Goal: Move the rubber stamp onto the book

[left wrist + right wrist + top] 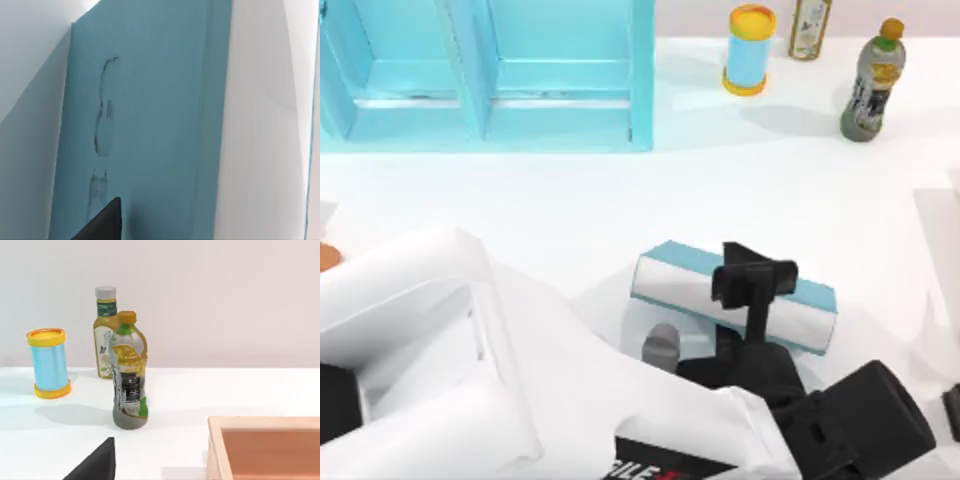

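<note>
One teal book (735,296) lies near the bench (620,200) centre, left hand (752,280) directly over it; whether the hand is open or has hold of anything can't be told. Back right: one light-blue can w/ yellow-orange ends (749,50), two bottles (871,82). One light-blue shelf unit (485,75), back left

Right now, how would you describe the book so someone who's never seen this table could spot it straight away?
Start at the light-blue shelf unit at the table's far left, then come toward the near edge at the middle. The book lies on its edge there, under the left gripper. It is a thick slab with a teal-blue cover and white page edges, unlike the upright bottles and can.
</note>
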Robot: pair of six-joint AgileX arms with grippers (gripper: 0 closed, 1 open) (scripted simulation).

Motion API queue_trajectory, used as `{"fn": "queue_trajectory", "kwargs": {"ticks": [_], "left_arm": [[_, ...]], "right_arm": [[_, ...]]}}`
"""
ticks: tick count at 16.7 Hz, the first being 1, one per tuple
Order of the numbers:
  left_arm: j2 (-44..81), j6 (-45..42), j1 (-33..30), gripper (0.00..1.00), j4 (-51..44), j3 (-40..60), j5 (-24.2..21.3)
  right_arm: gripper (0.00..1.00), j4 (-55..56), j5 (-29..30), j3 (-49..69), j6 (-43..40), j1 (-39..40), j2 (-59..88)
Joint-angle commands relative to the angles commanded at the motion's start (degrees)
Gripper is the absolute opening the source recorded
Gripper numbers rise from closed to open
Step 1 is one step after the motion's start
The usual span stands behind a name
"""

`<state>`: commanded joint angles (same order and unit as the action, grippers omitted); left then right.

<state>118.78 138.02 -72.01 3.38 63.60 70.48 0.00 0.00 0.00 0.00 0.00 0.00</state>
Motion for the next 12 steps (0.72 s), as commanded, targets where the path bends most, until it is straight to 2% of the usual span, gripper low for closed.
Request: {"fn": "queue_trajectory", "kwargs": {"ticks": [7, 12], "left_arm": [[0.5, 1.9, -0.8, 1.00, -2.0, 0.5, 0.0], [3.2, 16.9, -6.0, 1.00, -17.0, 4.3, 0.0]], "right_arm": [[1.00, 0.0, 0.0, 0.0, 0.0, 0.0, 0.0], [1.00, 0.0, 0.0, 0.0, 0.0, 0.0, 0.0]]}}
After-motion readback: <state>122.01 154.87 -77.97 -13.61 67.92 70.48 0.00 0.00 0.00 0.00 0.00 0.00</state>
